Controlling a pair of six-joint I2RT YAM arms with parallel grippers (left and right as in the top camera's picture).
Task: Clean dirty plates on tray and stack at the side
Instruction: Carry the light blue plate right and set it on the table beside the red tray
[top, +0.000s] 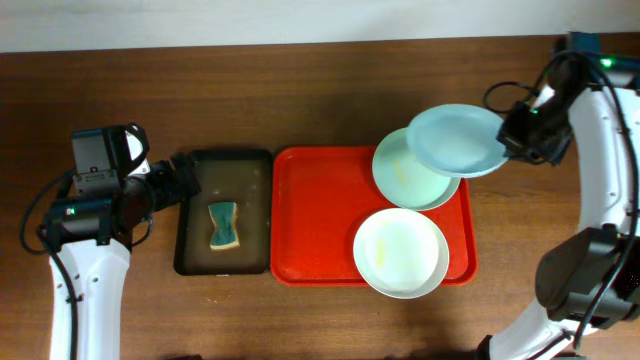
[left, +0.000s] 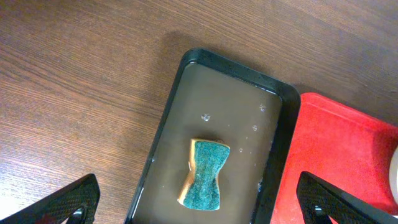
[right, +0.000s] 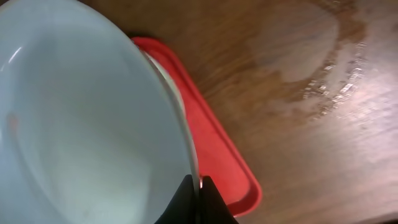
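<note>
Pale blue plate (top: 458, 140), rim pinched by right tool (top: 508, 138), hangs over pale green plate (top: 405, 178) on red tray (top: 315, 215); white plate (top: 400, 252) lies beside it. Left tool (top: 183, 182) gapes wide beside black tray (top: 230, 153).

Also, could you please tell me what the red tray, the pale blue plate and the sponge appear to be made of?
The red tray: probably moulded plastic, smooth and slightly glossy; uniform bright colour, rounded corners. The pale blue plate: likely plastic or melamine, smooth satin surface and thin rim, though glazed ceramic is possible. The sponge: yellow foam with a rough, matt teal scouring layer.
</note>
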